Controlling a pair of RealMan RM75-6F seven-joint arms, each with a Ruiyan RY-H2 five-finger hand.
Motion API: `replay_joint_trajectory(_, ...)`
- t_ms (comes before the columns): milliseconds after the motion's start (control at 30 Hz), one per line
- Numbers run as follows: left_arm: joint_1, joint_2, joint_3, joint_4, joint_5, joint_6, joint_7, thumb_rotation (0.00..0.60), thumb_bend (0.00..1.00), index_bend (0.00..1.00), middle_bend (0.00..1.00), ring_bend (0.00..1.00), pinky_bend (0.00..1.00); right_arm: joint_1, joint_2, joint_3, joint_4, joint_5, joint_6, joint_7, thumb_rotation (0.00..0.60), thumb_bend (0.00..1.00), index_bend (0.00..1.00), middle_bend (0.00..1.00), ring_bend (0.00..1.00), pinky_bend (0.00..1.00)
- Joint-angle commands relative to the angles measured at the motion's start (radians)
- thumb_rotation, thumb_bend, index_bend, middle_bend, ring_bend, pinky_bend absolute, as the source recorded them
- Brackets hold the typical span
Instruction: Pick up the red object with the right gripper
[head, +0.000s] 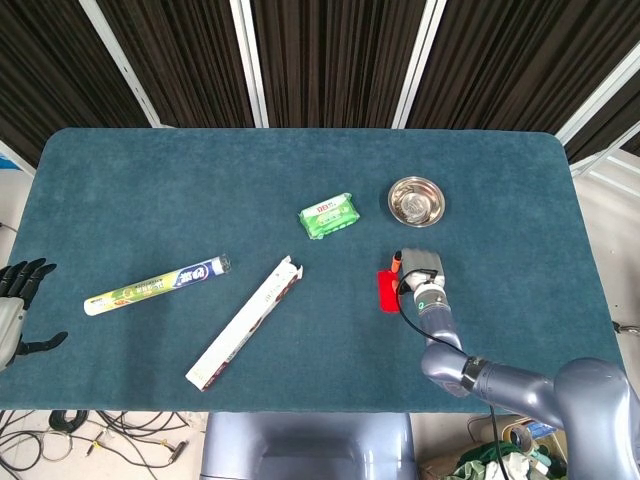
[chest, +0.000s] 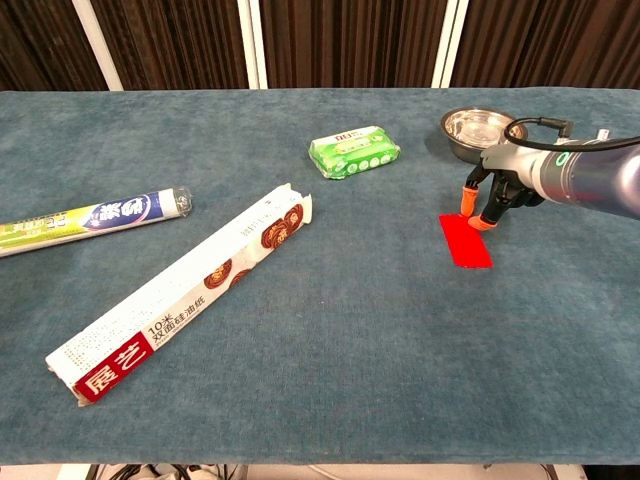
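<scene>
steel bowl (chest: 476, 127) close behind, pack, box and tube elsewhere

**Surfaces on our table**

We see matt teal cloth with a fine nap covering the table (chest: 330, 340). The far-right bowl (chest: 474, 125) looks like polished metal, mirror-bright. The green pack (chest: 354, 151) wears glossy plastic film. Our long box (chest: 190, 296) looks like matt printed cardboard; the tube (chest: 92, 219) at left shines slightly. The red object (chest: 465, 240) appears flat and smooth. Our right hand (chest: 492, 190) shows orange fingertips (chest: 466, 199) and a smooth grey forearm.
</scene>
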Motion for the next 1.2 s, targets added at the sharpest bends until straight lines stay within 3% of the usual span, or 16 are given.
replay_joint_trajectory(33, 0.0, 0.0, 0.0, 0.0, 0.0, 0.0, -0.001, 0.6, 0.15, 0.11, 0.05, 0.0, 0.03, -0.001, -0.005, 0.003, 0.008, -0.009, 0.004, 0.005, 0.6, 0.34, 0.47, 1.0, 1.0, 1.0)
replay_joint_trajectory(500, 0.003, 0.0, -0.002, 0.002, -0.001, 0.004, -0.004, 0.6, 0.15, 0.11, 0.05, 0.0, 0.03, 0.005, -0.037, 0.018, 0.062, -0.013, -0.029, 0.012, 0.6, 0.34, 0.48, 1.0, 1.0, 1.0)
replay_joint_trajectory(1200, 0.002, 0.003, -0.003, -0.003, -0.005, -0.002, -0.003, 0.6, 0.15, 0.11, 0.05, 0.0, 0.03, -0.004, -0.043, 0.012, 0.041, -0.032, -0.016, 0.009, 0.6, 0.34, 0.58, 1.0, 1.0, 1.0)
